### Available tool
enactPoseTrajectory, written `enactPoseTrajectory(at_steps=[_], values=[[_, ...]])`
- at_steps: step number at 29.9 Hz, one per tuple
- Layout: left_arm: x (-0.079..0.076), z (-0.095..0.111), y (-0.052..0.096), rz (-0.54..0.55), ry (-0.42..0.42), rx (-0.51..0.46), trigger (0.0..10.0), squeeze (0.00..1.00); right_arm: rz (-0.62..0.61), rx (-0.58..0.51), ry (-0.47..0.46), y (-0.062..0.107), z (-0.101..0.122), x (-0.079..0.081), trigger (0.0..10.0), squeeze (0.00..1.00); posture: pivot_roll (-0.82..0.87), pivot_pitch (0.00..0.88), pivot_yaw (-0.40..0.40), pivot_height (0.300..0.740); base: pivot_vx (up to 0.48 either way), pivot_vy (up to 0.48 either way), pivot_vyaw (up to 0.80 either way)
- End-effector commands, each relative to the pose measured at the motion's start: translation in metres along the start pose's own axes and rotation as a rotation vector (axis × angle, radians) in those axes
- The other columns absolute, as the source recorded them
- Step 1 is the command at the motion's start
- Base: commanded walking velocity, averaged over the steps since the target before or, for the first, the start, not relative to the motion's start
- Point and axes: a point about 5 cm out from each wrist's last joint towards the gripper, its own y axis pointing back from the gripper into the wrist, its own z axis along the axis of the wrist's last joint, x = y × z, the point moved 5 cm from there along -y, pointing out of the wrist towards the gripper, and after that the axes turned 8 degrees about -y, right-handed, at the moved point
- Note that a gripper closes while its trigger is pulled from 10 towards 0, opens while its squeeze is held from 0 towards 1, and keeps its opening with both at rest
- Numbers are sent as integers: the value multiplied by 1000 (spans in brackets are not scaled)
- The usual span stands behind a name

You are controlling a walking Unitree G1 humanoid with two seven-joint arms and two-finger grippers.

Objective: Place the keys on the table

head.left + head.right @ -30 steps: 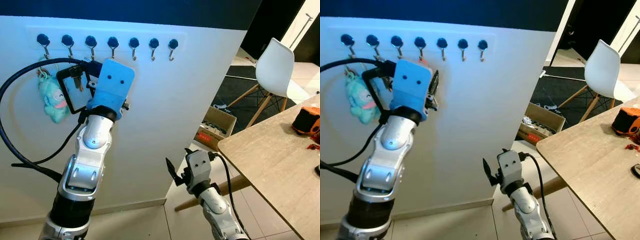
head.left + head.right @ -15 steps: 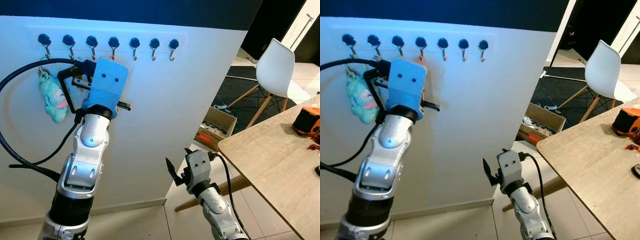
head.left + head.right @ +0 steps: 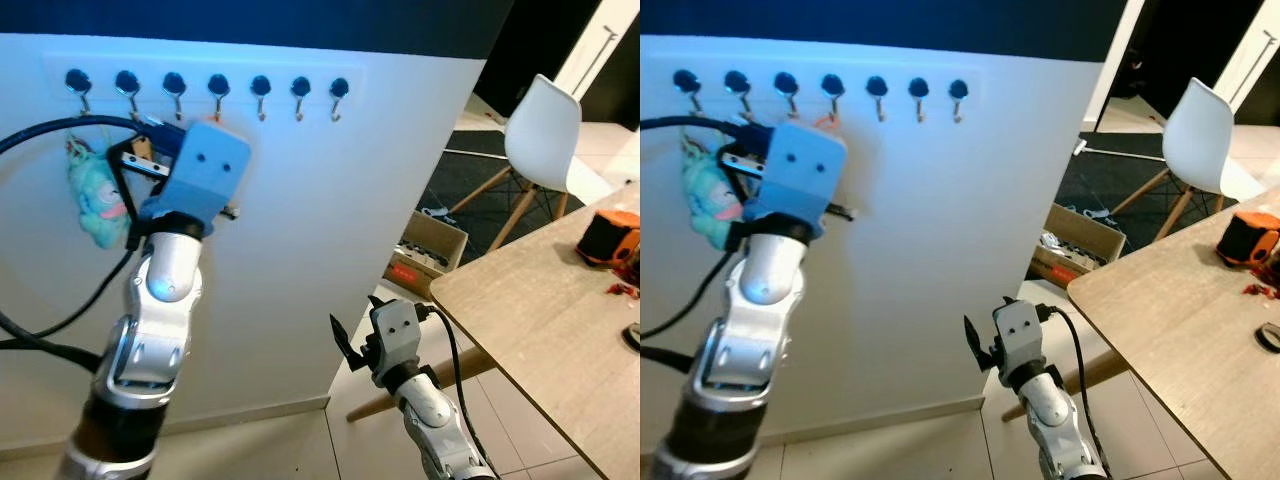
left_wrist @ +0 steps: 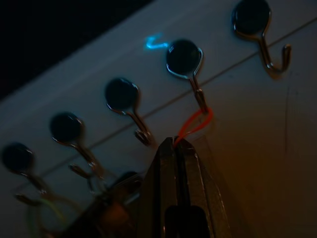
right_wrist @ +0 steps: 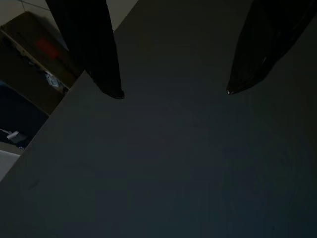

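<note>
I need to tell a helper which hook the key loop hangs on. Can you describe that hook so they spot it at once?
On the white wall runs a row of seven dark round-headed metal hooks. The left end effector is shut on a thin orange loop hanging from one hook. Among those in the left wrist view, it alone carries that orange loop.

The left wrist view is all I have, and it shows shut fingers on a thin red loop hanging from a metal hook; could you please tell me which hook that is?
Observer: In the left eye view, the left gripper is raised at the row of dark-capped metal wall hooks, about the fourth from the left.
Operator: Is anything else hanging there?
Observer: A teal plush keychain toy hangs from the leftmost hooks.
Operator: And the table?
Observer: The light wooden table stands to the robot's right, beyond its open right gripper.
</note>
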Motion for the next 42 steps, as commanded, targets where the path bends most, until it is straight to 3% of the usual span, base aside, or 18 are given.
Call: enactPoseTrajectory(at_steps=[1, 5, 10, 13, 15, 16, 18, 22, 26, 29, 30, 33, 38, 40, 42], values=[[7, -5, 3, 36, -78, 13, 10000, 0, -4, 30, -2, 5, -10, 0, 10000, 0, 239, 153, -91, 740, 0, 0, 0], [9, -1, 1, 61, -109, -1, 10000, 0, -1, 27, -5, 4, -9, 2, 10000, 0, 237, 154, -88, 740, 0, 0, 0], [12, 11, -1, 77, -90, -47, 10000, 0, -2, 28, -6, 5, -10, 2, 10000, 0, 240, 155, -87, 740, 0, 0, 0], [7, 24, -4, 54, -44, -95, 10000, 0, -1, 28, -6, 5, -10, 3, 10000, 0, 238, 154, -86, 740, 0, 0, 0], [-10, 41, -4, -57, 23, -163, 10000, 0, -3, 27, -6, 4, -10, 3, 10000, 0, 236, 152, -84, 740, 0, 0, 0], [-10, 41, -4, -57, 23, -163, 10000, 0, -3, 27, -6, 4, -10, 3, 10000, 0, 236, 152, -84, 740, 0, 0, 0], [-24, 46, -1, -130, 84, -164, 10000, 0, -4, 28, -7, 4, -10, 4, 10000, 0, 237, 150, -80, 740, 0, 0, 0], [-30, 48, 0, -144, 96, -163, 10000, 0, -4, 27, -7, 4, -10, 4, 10000, 0, 237, 150, -80, 740, 0, 0, 0], [-27, 50, 0, -129, 127, -177, 10000, 0, -6, 25, -7, 3, -10, 4, 10000, 0, 232, 143, -76, 740, 0, 0, 0], [-32, 57, 12, -269, 393, -187, 10000, 0, -11, 23, -6, 4, -9, 2, 10000, 0, 230, 143, -74, 740, 0, 0, 0], [-32, 57, 12, -269, 393, -187, 10000, 0, -11, 23, -6, 4, -9, 2, 10000, 0, 230, 143, -74, 740, 0, 0, 0], [-42, 62, 27, -405, 594, -181, 10000, 0, -17, 5, -14, 3, -4, -1, 10000, 0, 235, 146, -78, 740, 0, 0, 0], [-53, 61, 38, -481, 619, -175, 10000, 0, -32, -27, -35, 0, 7, -5, 10000, 0, 233, 146, -78, 740, 0, 0, 0], [-74, 56, 53, -584, 649, -150, 10000, 0, -47, -88, -53, -6, 27, -13, 10000, 0, 232, 149, -81, 740, 0, 0, 0], [-81, 55, 58, -614, 659, -142, 10000, 0, -52, -108, -57, -7, 34, -15, 10000, 0, 232, 149, -81, 740, 0, 0, 0]])
